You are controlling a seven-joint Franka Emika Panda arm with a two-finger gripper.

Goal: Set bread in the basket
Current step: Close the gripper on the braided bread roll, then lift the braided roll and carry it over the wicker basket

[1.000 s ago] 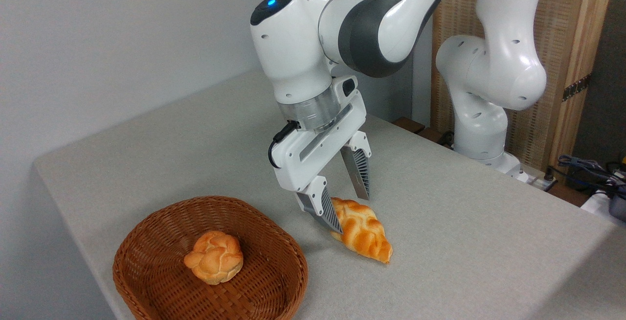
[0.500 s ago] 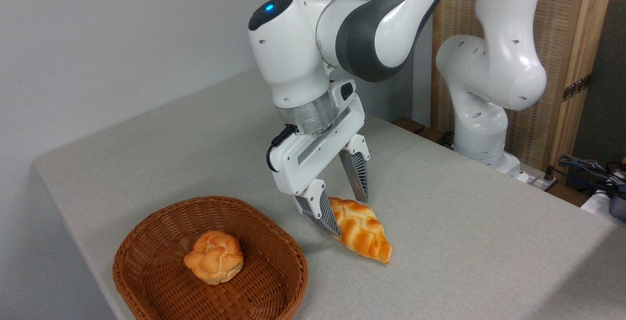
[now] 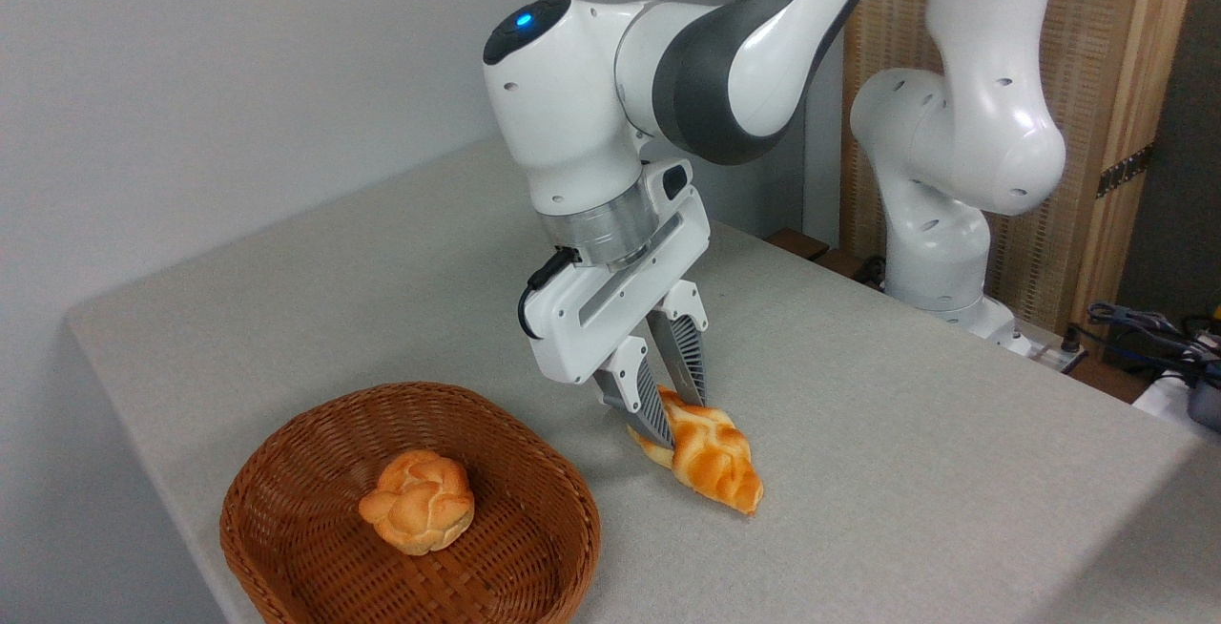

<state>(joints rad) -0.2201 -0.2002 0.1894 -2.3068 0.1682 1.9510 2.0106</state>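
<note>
Fingers having narrowed since a second ago, the gripper (image 3: 671,409) is closing on the bread (image 3: 711,457) at its blunt end on the desk (image 3: 906,433), needing a level lift before crossing to the basket (image 3: 286,471) beside.

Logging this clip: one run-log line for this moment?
phase: grasp | gripper: closing on braided loaf | loaf: on table, right of wicker basket | basket: holds round bun

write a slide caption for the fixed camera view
Gripper closes on the braided bread on the table beside the basket holding a bun.
</note>
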